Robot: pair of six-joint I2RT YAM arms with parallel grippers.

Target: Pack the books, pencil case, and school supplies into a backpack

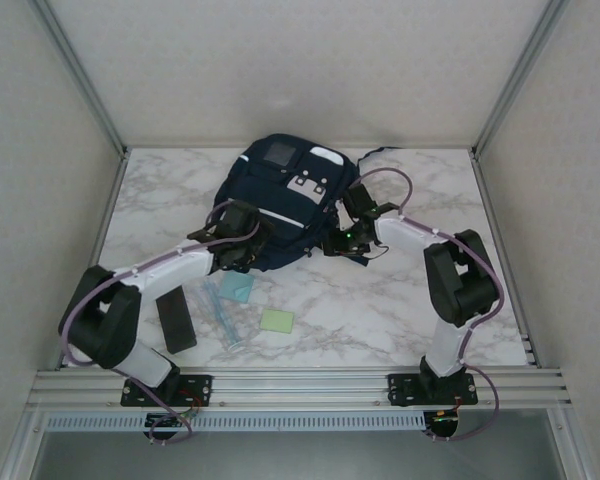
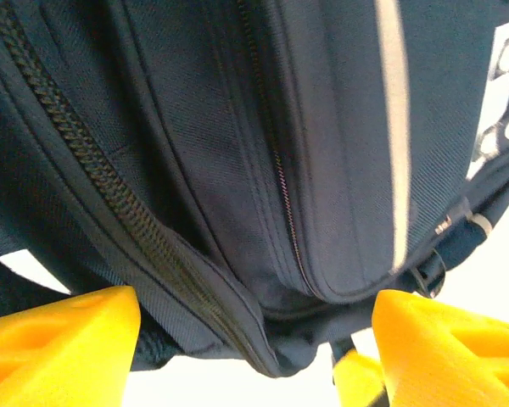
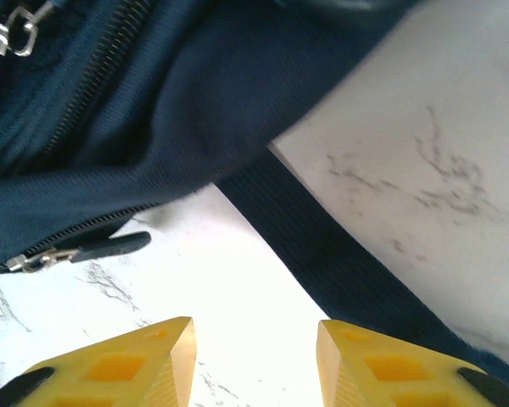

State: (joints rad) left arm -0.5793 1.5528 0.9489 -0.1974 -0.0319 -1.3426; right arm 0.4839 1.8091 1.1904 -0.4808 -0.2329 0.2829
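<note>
Nearest, the pencil case (image 1: 176, 320) lies by the left arm's base, the backpack (image 1: 280, 195) mid-table beyond. Up close, the left gripper (image 2: 254, 305) stands released, fingers wide at the backpack's zippered edge. Likewise the right gripper (image 3: 253, 331) hangs unclenched above the table (image 3: 424, 127), beside a strap (image 3: 339, 254)

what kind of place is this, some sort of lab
Most likely a robot lab test cell, not a classroom: a marble-look table walled in by plain white panels on metal framing, a left arm and right arm bolted at its near edge, and a backpack staged on it.
</note>
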